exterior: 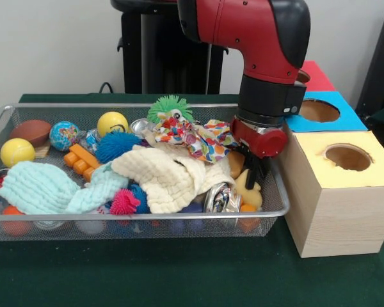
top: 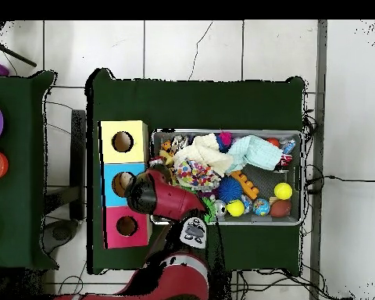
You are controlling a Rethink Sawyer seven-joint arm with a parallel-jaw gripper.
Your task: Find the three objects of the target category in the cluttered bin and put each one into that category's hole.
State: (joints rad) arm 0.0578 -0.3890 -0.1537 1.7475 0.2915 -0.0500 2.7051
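bench (exterior: 179, 281): green cloth cover; carries the bin and three boxes side by side

cluttered bin (exterior: 141, 235): wire-mesh basket, rounded metal rim, on the bench just beside the yellow box; rigid and light by the look; stays put, nothing to grip here; mesh may snag fingertips on a deep reach

boxes: yellow box (exterior: 336, 192), blue box (exterior: 320, 112), red box (exterior: 315, 75) in a row at the bin's end nearest the arm; one round hole in each top; target category not readable from here, so which hole is unknown

cream cloth (exterior: 169, 176): largest item, limp, heaped mid-bin over other things; likely light; pinch a raised fold, expect it to drag neighbours

mint cloth (exterior: 45, 188): soft knit, same handling; lies at the bin's far end from the boxes

patterned cloth (exterior: 198, 137): thin, floppy; draped next to the arm

hand (exterior: 256, 174): down in the bin's corner by the yellow box, black tips among the clutter; cannot tell whether apart or together

balls: yellow ball (exterior: 112, 123), globe ball (exterior: 64, 135); smooth, round, likely to roll; grip across the middle

spiky balls: blue (exterior: 115, 146), pink (exterior: 124, 202), green (exterior: 169, 107); squashy, grippy, easy pinch

orange block (exterior: 83, 160): rigid, ridged; take across the narrow sides
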